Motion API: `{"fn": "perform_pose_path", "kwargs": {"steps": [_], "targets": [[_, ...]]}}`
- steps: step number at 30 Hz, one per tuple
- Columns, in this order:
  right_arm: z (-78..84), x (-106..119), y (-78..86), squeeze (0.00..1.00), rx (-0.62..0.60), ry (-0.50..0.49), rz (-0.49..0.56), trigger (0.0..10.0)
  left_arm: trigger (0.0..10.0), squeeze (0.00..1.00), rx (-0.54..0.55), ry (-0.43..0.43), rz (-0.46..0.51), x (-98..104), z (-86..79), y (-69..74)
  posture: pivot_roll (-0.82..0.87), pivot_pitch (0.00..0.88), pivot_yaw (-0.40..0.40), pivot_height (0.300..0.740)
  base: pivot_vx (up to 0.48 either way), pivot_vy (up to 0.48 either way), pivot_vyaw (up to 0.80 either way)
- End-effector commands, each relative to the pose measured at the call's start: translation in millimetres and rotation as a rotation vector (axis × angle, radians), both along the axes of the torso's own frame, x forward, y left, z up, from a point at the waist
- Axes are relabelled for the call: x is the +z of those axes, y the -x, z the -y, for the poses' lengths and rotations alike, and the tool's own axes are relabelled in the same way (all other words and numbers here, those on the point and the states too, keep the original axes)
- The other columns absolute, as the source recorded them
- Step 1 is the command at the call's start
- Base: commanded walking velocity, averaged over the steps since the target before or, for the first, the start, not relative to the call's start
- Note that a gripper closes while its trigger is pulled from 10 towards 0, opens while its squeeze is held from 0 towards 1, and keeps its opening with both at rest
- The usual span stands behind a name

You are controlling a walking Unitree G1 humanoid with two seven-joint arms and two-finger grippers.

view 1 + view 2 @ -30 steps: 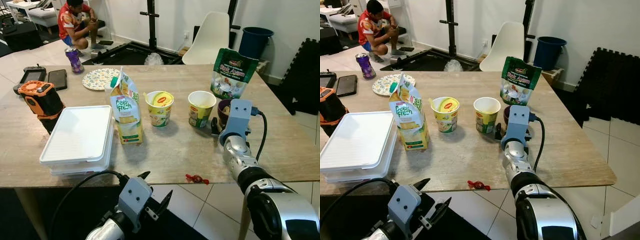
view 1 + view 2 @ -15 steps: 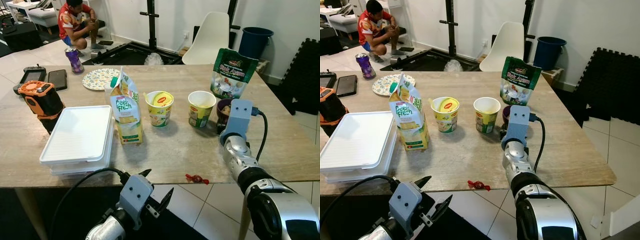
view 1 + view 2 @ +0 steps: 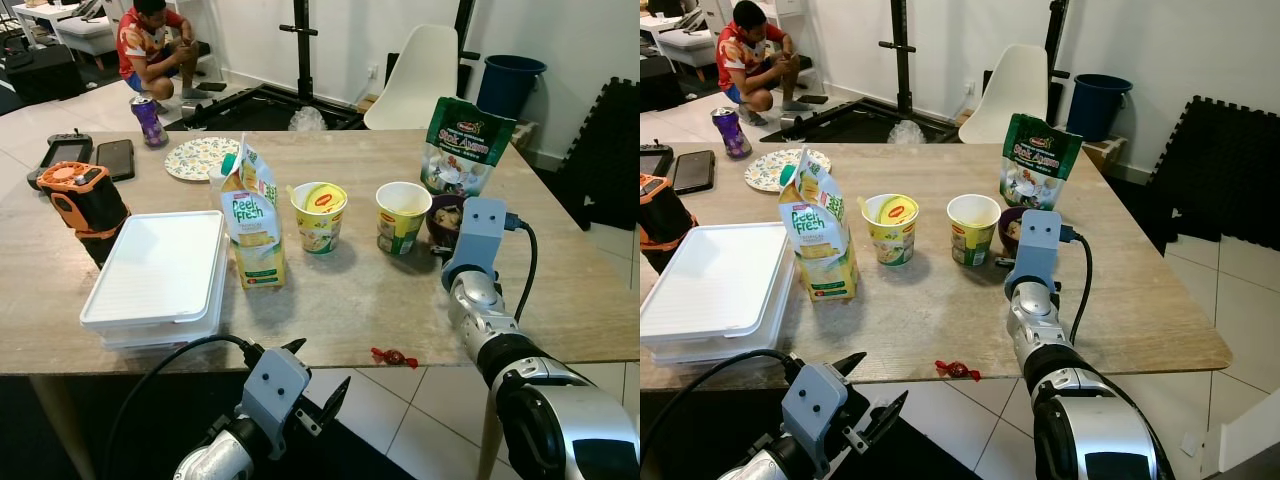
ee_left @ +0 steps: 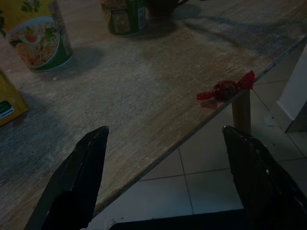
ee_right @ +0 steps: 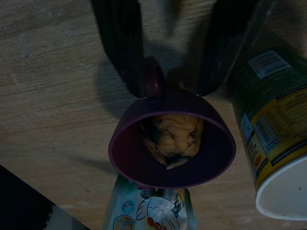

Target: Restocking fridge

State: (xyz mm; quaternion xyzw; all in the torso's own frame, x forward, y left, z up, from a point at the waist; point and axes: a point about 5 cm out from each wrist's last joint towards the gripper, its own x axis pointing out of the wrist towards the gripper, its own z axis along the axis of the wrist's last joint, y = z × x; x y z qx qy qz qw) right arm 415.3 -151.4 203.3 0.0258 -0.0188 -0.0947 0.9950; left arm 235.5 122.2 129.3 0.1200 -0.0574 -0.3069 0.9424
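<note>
On the wooden table stand a yellow juice carton, a lidded noodle cup, an open noodle cup, a green pouch and a purple mug with food inside. The mug sits just past my right wrist housing. My right gripper is open, its two fingers either side of the mug's handle, which lies closer to one finger. My left gripper hangs open below the table's front edge, holding nothing.
A red wrapped candy lies at the front edge. Stacked white lidded containers and an orange tool sit at the left, a plate and phone behind. A person crouches beyond; white chair and blue bin stand behind.
My right wrist has shifted slightly forward and to the right at the mug, so more of the mug shows. The left gripper has barely moved.
</note>
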Motion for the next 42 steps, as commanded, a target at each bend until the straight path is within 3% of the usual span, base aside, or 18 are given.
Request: {"fn": "perform_pose_path", "kwargs": {"steps": [1,2,3,15,27,28,29,30,35,36,37,42], "targets": [[1.0,-11.9,2.4,1.00,-0.006,0.007,-0.046,10.0,10.0,0.00,-0.010,-0.022,-0.025,-4.4,-0.1,2.6,0.12,0.204,-0.012,0.734,0.000,0.000,0.00],[0.7,-11.7,2.4,0.62,-0.006,0.006,-0.045,10.0,10.0,0.00,-0.010,-0.022,-0.025,-4.1,0.0,2.6,0.12,0.204,-0.013,0.734,0.000,0.000,0.00],[0.4,-11.5,2.3,0.00,-0.005,0.005,-0.045,10.0,10.0,0.00,-0.010,-0.022,-0.024,-3.7,-0.1,2.6,0.12,0.204,-0.013,0.734,0.000,0.000,0.00],[1.5,-2.6,0.7,0.00,0.015,-0.004,0.003,10.0,10.0,0.00,-0.010,-0.023,-0.017,-2.1,-0.4,2.8,0.12,0.199,-0.020,0.734,0.000,0.000,0.00],[13.9,3.4,-1.6,0.00,0.093,0.120,-0.024,10.0,10.0,0.00,-0.014,-0.026,-0.027,-3.1,-1.1,8.8,0.13,0.199,-0.037,0.734,0.000,0.000,0.00],[17.0,3.8,-1.5,0.72,0.091,0.148,-0.028,10.0,10.0,0.00,-0.016,-0.027,-0.029,-3.7,-0.7,10.0,0.13,0.199,-0.037,0.734,0.000,0.000,0.00],[17.0,3.8,-1.5,0.72,0.091,0.148,-0.028,10.0,10.0,0.00,-0.016,-0.027,-0.029,-3.7,-0.7,10.0,0.13,0.199,-0.037,0.734,0.000,0.000,0.00],[18.9,3.8,-1.5,1.00,0.090,0.166,-0.032,10.0,10.0,0.00,-0.017,-0.027,-0.031,-3.8,-0.5,10.4,0.13,0.199,-0.037,0.734,0.000,0.000,0.00],[24.0,4.8,-1.4,1.00,0.078,0.217,-0.043,10.0,10.0,0.00,-0.018,-0.028,-0.032,-3.4,-1.2,10.0,0.13,0.201,-0.036,0.734,0.000,0.000,0.00],[24.7,4.9,-1.4,0.94,0.076,0.221,-0.045,10.0,10.0,0.00,-0.018,-0.028,-0.032,-3.3,-1.4,9.9,0.13,0.201,-0.036,0.734,0.000,0.000,0.00],[25.1,4.9,-1.4,0.00,0.077,0.223,-0.047,10.0,10.0,0.00,-0.018,-0.029,-0.032,-3.1,-1.5,9.9,0.13,0.205,-0.035,0.734,0.000,0.000,0.00],[29.7,0.1,-0.8,0.00,0.106,0.182,-0.087,10.0,10.0,0.00,-0.019,-0.033,-0.035,-2.8,-3.0,10.5,0.14,0.211,-0.036,0.734,0.000,0.000,0.00]]}}
